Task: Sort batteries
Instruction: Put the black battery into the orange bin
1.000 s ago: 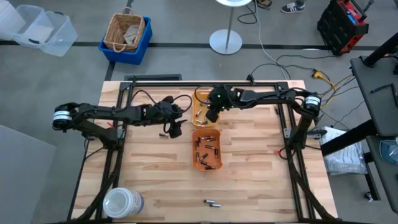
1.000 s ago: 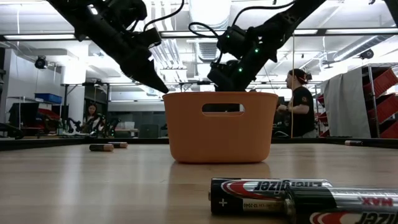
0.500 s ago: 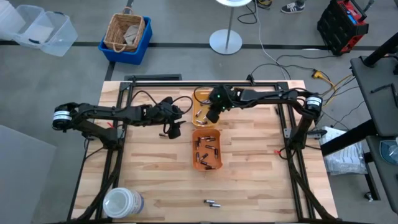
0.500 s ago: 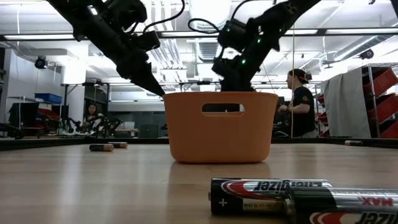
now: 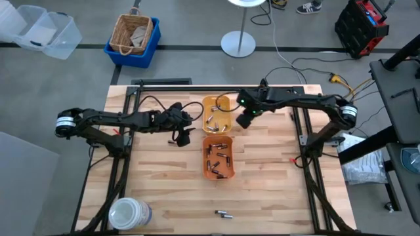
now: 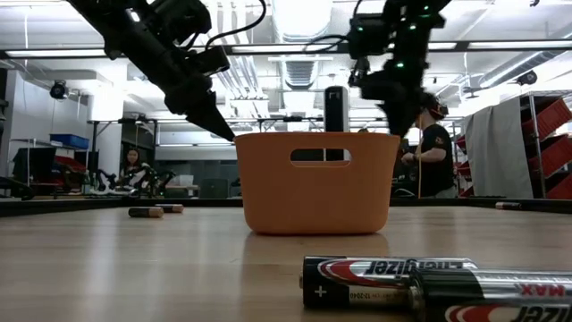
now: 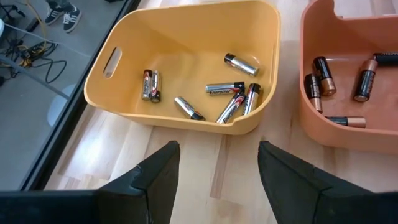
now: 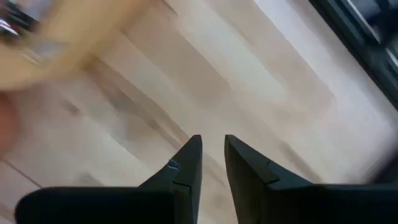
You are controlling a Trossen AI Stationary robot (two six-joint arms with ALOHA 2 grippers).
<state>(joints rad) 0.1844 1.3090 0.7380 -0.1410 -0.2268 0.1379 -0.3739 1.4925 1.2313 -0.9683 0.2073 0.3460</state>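
A yellow tray [image 5: 216,111] stands at the table's far middle with several batteries [image 7: 227,99] in it. Just nearer stands an orange tray [image 5: 218,172], and it too holds several batteries [image 5: 216,157]. Two loose batteries [image 5: 224,214] lie near the front edge. Another loose battery [image 6: 147,212] lies left of the trays. My left gripper [image 5: 186,136] hovers open just left of the two trays, nothing between its fingers [image 7: 158,171]. My right gripper [image 5: 241,122] hangs above bare wood right of the yellow tray, its fingers [image 8: 186,162] a narrow gap apart and holding nothing.
A white round container [image 5: 129,213] sits at the table's near left corner. Dark frame rails [image 5: 125,131] run along both sides. A blue bin with a basket [image 5: 133,36] and clear tubs stand on the floor beyond the far edge. People show in the room behind.
My right gripper has swung from above the yellow tray toward the table's right edge and now hangs over bare wood beside the tray.
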